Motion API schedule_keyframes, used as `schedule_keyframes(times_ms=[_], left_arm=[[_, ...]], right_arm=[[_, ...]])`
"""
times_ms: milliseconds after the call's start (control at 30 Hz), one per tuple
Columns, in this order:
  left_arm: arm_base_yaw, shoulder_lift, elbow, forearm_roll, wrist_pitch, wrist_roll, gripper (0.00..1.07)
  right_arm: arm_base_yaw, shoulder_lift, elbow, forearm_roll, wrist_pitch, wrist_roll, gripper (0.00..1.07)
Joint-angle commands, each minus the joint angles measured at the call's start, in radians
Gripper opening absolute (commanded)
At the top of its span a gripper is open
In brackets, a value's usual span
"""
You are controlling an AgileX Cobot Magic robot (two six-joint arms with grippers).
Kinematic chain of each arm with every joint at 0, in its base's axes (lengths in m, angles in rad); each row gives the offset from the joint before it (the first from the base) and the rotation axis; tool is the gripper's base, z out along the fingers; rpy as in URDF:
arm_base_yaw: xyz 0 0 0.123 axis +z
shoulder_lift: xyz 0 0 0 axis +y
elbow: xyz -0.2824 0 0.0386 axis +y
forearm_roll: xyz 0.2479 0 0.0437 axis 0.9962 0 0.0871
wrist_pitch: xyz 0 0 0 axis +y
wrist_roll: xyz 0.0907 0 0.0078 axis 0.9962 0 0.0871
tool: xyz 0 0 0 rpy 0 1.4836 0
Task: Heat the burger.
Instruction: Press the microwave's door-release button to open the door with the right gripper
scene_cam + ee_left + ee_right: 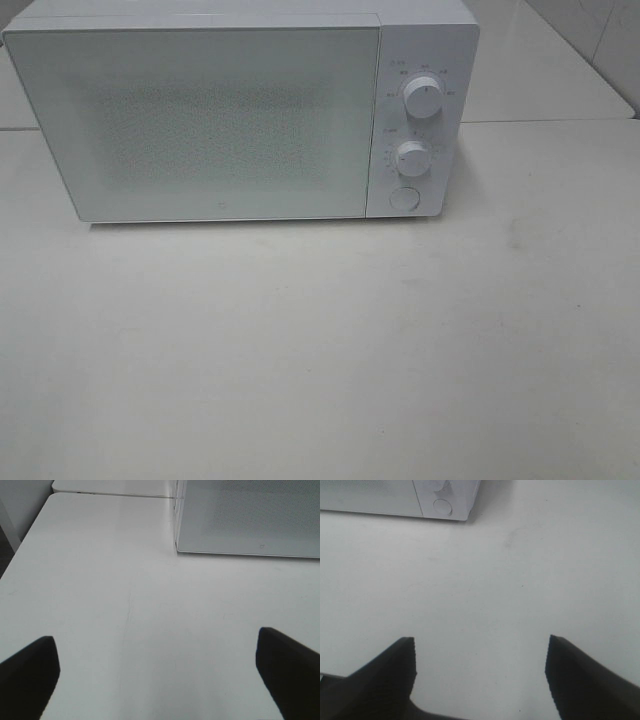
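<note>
Since burger shows in no view, its direction from either gripper, its long axis and the nearer arm can't be told.

Ext high: boxy white microwave [200, 120] at back of matte off-white table [320, 360]. Its door [200, 190] is shut, w/ an opaque dotted panel. Upper knob [424, 97], lower knob [412, 157] and round button [403, 198] on its right side. No arms in shot.

L wrist: left gripper [156, 645] jaws wide apart, empty, microwave corner ahead.

R wrist: right gripper [481, 645] jaws apart, empty, control side ahead.

Burger maybe behind door or off-frame, unknown.
</note>
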Motion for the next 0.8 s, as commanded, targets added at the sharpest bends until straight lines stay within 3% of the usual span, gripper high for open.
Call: schedule_keyframes(times_ms=[33,667,800], left_arm=[[0.000,-0.019,0.002,-0.004,-0.013,-0.004,1.01],[0.000,-0.017,0.002,-0.003,-0.013,-0.004,1.01],[0.000,-0.017,0.002,-0.003,-0.013,-0.004,1.01]], right_arm=[[-0.054,-0.097,0.015,-0.002,-0.029,0.004,0.72],[-0.087,-0.123,0.009,-0.004,-0.037,0.001,0.72],[-0.087,-0.062,-0.011,0.002,-0.136,0.001,0.72]])
